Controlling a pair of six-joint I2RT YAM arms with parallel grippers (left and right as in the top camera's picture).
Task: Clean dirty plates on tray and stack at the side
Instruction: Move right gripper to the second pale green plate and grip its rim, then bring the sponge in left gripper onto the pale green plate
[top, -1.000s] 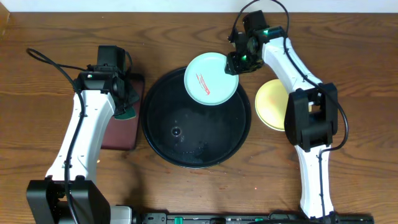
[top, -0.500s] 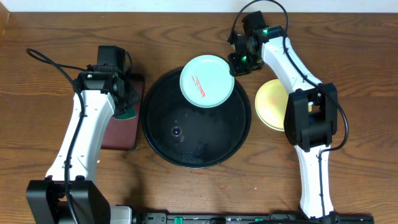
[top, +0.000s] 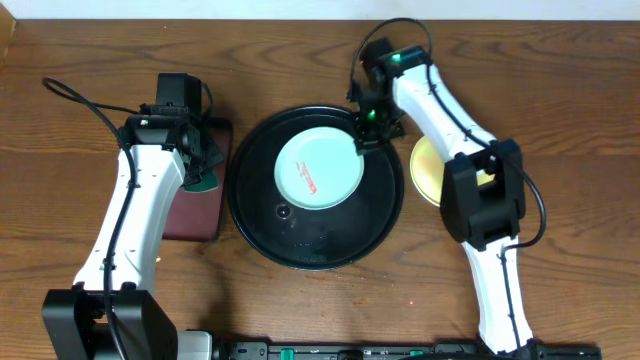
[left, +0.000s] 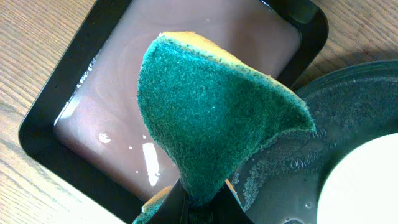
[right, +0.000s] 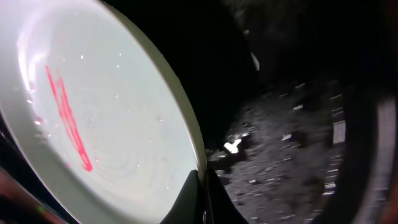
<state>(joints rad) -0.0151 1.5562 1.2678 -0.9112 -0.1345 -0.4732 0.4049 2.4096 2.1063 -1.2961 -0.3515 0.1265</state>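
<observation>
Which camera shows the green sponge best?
The left wrist view: the sponge fills the picture, pinched in the left tool. Overhead shows only a small green edge beside the arm. The right wrist view misses it.

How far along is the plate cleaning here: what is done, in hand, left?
Done: one yellow plate lies beside the tray. In hand: the right gripper grips the aqua plate by its rim over the tray, its red smear unwiped; the left gripper holds a green sponge. Left: scrub that plate and stack it.
</observation>
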